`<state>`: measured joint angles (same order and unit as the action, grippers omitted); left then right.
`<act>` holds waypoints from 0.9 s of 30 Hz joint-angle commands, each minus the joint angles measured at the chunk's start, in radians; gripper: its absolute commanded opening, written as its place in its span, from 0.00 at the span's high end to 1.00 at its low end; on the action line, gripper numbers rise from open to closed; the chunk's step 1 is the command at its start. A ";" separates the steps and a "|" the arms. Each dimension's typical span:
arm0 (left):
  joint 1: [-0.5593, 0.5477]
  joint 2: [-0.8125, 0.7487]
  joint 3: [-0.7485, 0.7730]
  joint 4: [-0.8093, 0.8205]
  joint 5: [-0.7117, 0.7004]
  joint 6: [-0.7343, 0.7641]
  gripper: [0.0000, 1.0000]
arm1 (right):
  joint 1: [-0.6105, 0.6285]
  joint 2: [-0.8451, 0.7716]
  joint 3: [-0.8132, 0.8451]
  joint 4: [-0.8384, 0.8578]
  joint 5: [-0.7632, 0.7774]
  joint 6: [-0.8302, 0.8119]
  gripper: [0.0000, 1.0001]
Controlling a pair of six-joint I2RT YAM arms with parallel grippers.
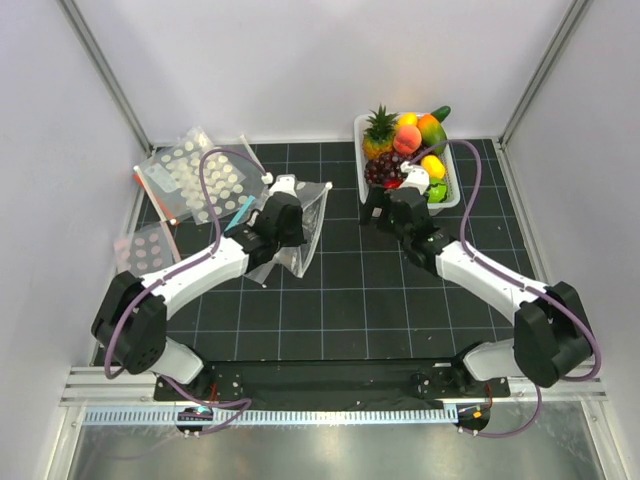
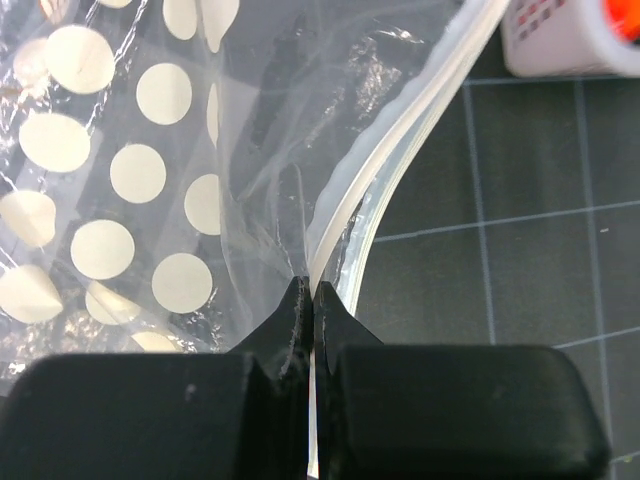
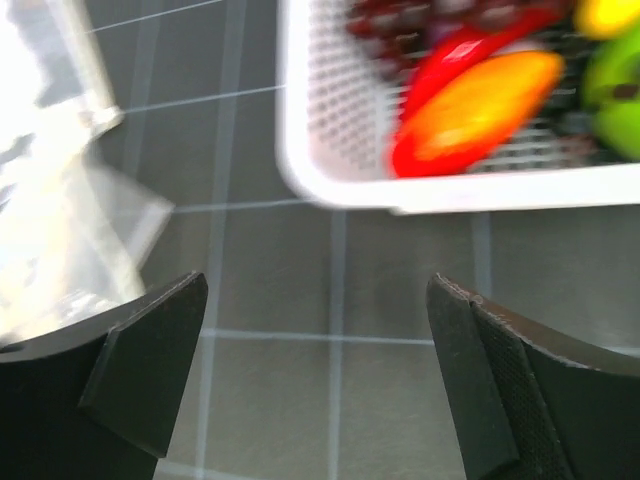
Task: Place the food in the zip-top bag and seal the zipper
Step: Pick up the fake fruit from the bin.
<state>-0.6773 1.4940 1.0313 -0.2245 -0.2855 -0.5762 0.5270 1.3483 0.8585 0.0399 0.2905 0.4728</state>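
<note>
The zip-top bag (image 1: pixel 305 232) lies left of centre on the mat, clear and plain. Its zipper (image 2: pixel 400 160), a white strip, runs along the mouth. My left gripper (image 1: pixel 285 207) is shut on this strip at the bag's mouth (image 2: pixel 307 285). The food (image 1: pixel 405 140) is piled in a white basket (image 1: pixel 362 130) at the back right: a pineapple, a peach, dark grapes (image 1: pixel 383 168), and yellow and green pieces. My right gripper (image 1: pixel 380 202) is open and empty (image 3: pixel 315 290) over the mat, just before the basket's near left corner (image 3: pixel 300 160). A red-orange piece (image 3: pixel 470 105) shows through the basket wall.
Larger dotted clear sheets (image 1: pixel 195 175) lie at the back left, and another (image 1: pixel 145 250) lies at the left edge. Frame posts and white walls enclose the mat. The basket corner (image 2: pixel 570 45) shows at the top right of the left wrist view.
</note>
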 commanded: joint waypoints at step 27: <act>-0.001 -0.034 0.030 0.090 0.157 -0.025 1.00 | -0.317 0.598 0.608 -0.357 0.477 -0.151 0.06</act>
<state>-0.6777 1.4734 1.0290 -0.1612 -0.1333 -0.6029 0.2451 1.9293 1.4189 -0.2787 0.7509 0.2974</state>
